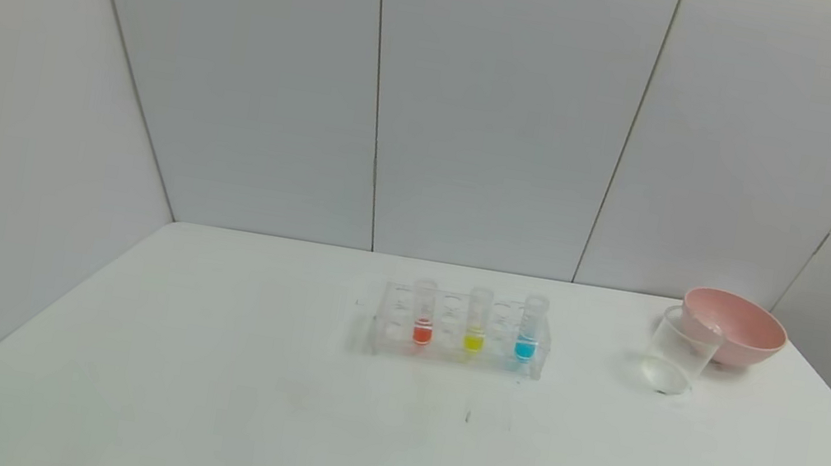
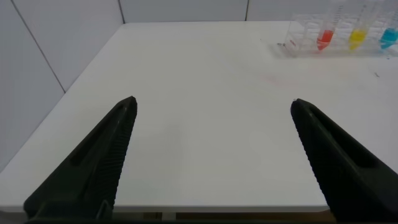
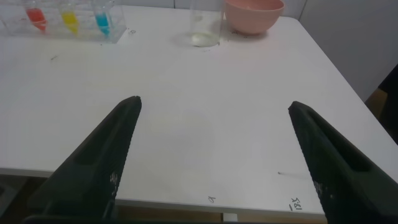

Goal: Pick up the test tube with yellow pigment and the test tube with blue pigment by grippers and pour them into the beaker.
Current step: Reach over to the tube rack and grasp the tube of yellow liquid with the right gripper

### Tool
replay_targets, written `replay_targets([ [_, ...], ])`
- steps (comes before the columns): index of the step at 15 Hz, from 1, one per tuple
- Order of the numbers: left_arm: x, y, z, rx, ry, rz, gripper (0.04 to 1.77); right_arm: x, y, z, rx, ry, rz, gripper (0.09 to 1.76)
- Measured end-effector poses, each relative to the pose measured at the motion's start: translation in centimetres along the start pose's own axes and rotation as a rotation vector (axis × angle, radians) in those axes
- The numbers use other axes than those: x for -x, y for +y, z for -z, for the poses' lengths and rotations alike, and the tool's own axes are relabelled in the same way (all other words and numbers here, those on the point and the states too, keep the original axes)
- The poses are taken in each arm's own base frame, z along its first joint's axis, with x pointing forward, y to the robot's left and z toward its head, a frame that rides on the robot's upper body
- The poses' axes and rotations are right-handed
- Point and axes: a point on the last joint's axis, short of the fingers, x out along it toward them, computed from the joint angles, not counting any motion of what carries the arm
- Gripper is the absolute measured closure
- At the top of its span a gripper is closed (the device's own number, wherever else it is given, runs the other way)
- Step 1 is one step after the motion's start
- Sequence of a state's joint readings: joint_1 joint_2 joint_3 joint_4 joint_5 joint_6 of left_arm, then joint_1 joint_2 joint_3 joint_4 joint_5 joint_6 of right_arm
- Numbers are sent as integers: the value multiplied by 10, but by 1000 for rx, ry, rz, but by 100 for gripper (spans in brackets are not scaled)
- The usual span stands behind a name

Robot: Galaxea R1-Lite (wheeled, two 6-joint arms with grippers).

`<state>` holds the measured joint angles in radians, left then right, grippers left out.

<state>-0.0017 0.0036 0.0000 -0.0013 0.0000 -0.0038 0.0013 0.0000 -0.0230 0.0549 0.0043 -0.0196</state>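
So, head view, left to right: white table [image 1: 189,397] fills the lower half of the frame, grey wall panels behind it. Neither arm shows in this view. Clear rack [image 1: 460,330] sits just right of centre, a bit above mid-height of the table, holding three upright tubes in a row. Leftmost is a tube with orange-red liquid [image 1: 424,314]. Middle is the test tube with yellow pigment [image 1: 477,321], upright in the rack. Right end is the test tube with blue pigment [image 1: 530,328], also upright in the rack. Each has only a little liquid at the bottom.

Further right, well apart from the rack, the beaker [image 1: 680,352] stands on the table, clear, nothing coloured inside. Just behind it and to its right, a pink bowl [image 1: 734,327], close enough that the two overlap in the picture; cannot tell if they touch.

Left wrist view: left gripper [image 2: 211,124] hangs over the near part of the table, jaws spread wide with nothing between them. Rack and all three tubes sit in the upper right corner of that frame, well apart from the fingers.

Right wrist view: right gripper [image 3: 214,127] is likewise over the near table edge, jaws released and wide apart, holding nothing. Rack with tubes is at upper left of that frame, beaker at top centre, bowl just right of it.
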Motion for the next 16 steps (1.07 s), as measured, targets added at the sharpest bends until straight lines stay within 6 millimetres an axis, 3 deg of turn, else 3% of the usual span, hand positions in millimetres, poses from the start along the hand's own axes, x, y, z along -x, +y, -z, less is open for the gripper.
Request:
replay_targets([
  [11, 0, 0, 0, 0, 0, 0, 5, 1, 0, -2, -7, 6, 4, 14],
  [16, 0, 0, 0, 0, 0, 0, 5, -3, -1, -47, -93, -27, -26, 14],
])
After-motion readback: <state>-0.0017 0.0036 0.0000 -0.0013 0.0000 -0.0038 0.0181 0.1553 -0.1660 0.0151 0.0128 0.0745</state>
